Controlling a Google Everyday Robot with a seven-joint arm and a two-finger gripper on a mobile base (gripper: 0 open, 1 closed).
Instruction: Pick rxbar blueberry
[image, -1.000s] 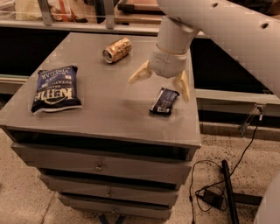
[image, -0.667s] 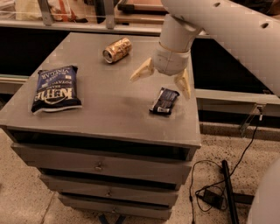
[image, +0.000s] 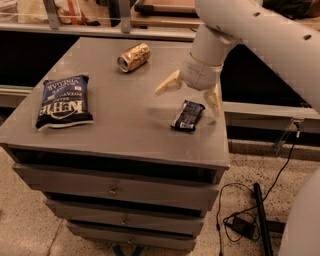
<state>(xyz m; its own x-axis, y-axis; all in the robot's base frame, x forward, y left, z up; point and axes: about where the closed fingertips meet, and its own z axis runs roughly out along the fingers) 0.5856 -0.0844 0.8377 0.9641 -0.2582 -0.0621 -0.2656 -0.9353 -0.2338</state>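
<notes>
The rxbar blueberry (image: 188, 115) is a small flat dark bar with pale print. It lies on the right part of the grey cabinet top (image: 125, 110), near the right edge. My gripper (image: 190, 97) hangs just above the bar's far end, with its two tan fingers (image: 167, 83) spread wide to either side. It is open and holds nothing. The white arm comes in from the upper right.
A blue chip bag (image: 64, 100) lies at the left of the cabinet top. A gold can (image: 133, 57) lies on its side at the back. The cabinet has drawers below. Black cables (image: 250, 215) lie on the floor at the right.
The gripper has shifted slightly to the right and down above the bar, still open. The bar, bag and can have not moved.
</notes>
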